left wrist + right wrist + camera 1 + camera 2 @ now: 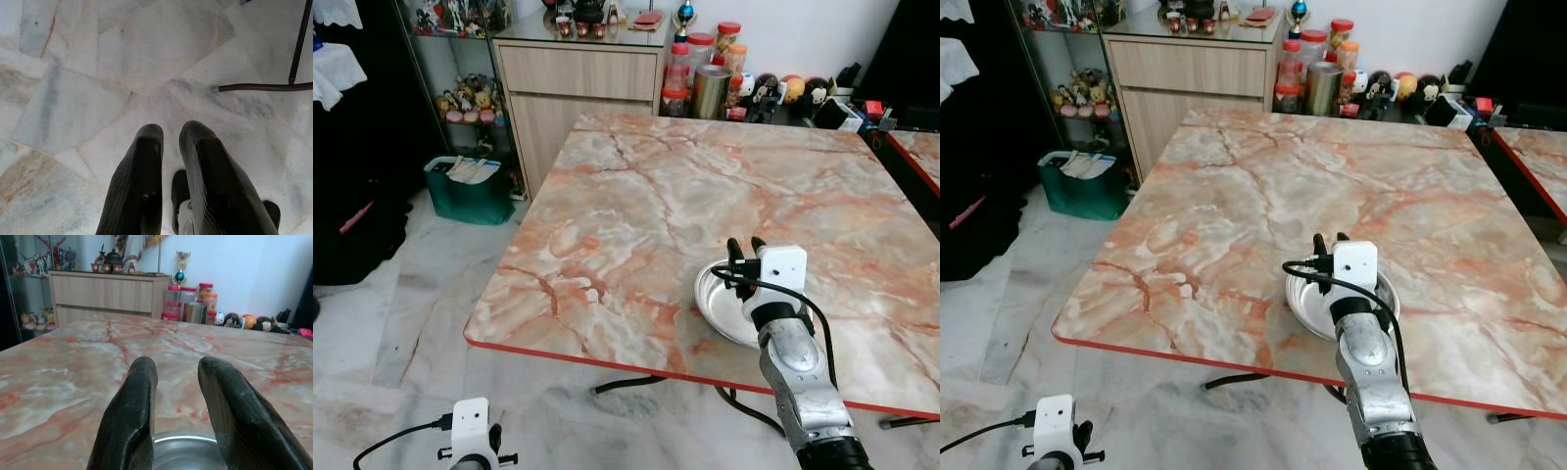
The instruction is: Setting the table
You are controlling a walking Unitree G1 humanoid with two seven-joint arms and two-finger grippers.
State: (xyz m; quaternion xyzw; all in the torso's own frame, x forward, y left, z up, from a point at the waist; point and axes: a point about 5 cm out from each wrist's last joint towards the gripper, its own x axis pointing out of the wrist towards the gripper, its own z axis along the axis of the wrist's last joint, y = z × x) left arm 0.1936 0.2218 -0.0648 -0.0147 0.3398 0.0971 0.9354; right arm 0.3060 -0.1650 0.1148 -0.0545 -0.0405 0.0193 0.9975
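Note:
A round steel plate (713, 294) lies on the pink marble table (705, 176), close to its red front edge. My right gripper (744, 245) reaches over the plate from the near side, fingertips pointing toward the far end of the table. In the right wrist view its two black fingers (134, 401) stand apart, nothing is between them, and the plate's rim (186, 438) shows just below the gap. My left gripper (170, 129) hangs low beside the table over the marble floor, its fingers almost touching and holding nothing.
A wooden cabinet (578, 78) stands behind the table, with jars and a steel canister (710, 90) beside it. A green bin (470, 191) sits on the floor at the left. A second table's edge (918, 157) lies at the right. Black table legs (266, 87) cross the floor.

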